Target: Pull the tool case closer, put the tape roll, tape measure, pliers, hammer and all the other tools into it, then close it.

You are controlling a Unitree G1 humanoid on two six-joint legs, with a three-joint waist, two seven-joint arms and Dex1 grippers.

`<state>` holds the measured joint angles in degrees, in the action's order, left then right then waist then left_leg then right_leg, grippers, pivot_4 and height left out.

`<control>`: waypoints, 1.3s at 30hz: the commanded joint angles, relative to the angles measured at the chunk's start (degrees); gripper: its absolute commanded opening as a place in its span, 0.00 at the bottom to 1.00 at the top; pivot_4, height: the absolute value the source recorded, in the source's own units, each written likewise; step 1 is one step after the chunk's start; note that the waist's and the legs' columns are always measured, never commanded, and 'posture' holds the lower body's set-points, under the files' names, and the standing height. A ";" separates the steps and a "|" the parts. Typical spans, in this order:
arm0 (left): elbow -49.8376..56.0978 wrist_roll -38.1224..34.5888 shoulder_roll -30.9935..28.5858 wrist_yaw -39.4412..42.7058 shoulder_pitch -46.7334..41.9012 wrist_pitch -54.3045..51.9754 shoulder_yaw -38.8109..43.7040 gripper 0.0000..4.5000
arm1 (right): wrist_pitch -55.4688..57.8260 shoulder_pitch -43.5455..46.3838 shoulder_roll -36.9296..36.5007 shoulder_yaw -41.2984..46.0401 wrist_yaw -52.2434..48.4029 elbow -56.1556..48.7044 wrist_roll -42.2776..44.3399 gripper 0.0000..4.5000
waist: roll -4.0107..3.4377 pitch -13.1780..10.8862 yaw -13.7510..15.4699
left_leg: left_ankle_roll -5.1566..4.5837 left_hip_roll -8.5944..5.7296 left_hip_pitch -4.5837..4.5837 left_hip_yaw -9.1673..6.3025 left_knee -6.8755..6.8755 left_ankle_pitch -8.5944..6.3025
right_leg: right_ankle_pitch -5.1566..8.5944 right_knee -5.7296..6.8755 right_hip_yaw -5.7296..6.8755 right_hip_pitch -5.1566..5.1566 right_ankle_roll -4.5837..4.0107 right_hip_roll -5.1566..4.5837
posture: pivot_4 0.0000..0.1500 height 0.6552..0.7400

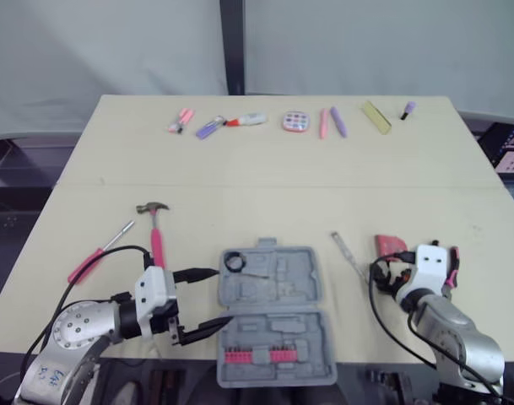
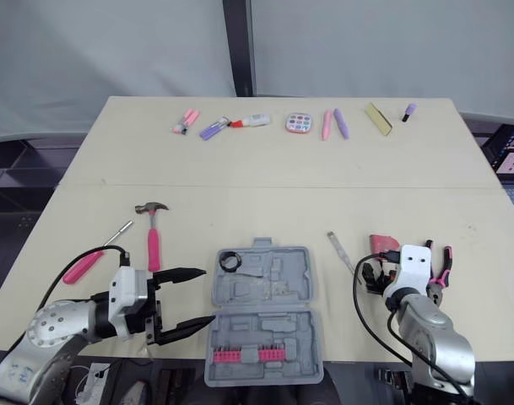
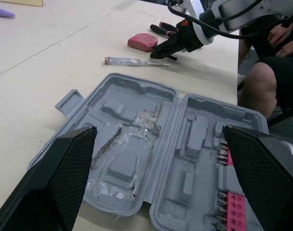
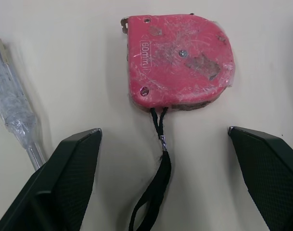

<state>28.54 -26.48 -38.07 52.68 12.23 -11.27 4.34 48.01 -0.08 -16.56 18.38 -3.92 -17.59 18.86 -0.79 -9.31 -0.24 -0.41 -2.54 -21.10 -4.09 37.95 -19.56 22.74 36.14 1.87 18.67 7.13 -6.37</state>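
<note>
The grey tool case (image 1: 282, 291) lies open at the near table edge, with a black tape roll (image 1: 235, 261) in its top left pocket and pink bits (image 1: 257, 355) in the near half. My left gripper (image 1: 221, 297) stands open at the case's left edge, empty. The pink-handled hammer (image 1: 156, 232) and a pink screwdriver (image 1: 100, 251) lie left of the case. To the right are a clear tester screwdriver (image 1: 348, 251), the red tape measure (image 4: 180, 60) and pink pliers (image 2: 443, 266). My right gripper (image 4: 168, 183) is open just short of the tape measure, over its black strap (image 4: 156, 192).
Several small pens, markers and a round palette (image 1: 296, 121) sit in a row along the far table edge. A person's knees (image 3: 261, 82) are at the near table edge. Bare tabletop (image 1: 265, 202) lies between the far row and the tools.
</note>
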 commanded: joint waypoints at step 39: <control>16.42 -4.39 -0.49 -10.17 -3.96 -17.01 -2.43 1.00 | 12.63 -17.68 -3.68 -7.69 -6.51 -22.62 2.96 0.01 | 0.00 0.00 0.10 | 0.01 0.07 -0.02 -0.04 -0.03 -0.01 | 0.00 -0.16 -0.86 0.00 0.00 0.29 | 1.00 1.00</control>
<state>42.37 -29.32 -38.10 42.60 8.08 -28.31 1.24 59.70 -16.56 -19.95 11.25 -9.37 -38.36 20.99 -0.78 -9.31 -0.14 -0.40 -2.48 -21.11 -4.13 37.92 -19.56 22.74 35.98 1.01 18.67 7.13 -6.08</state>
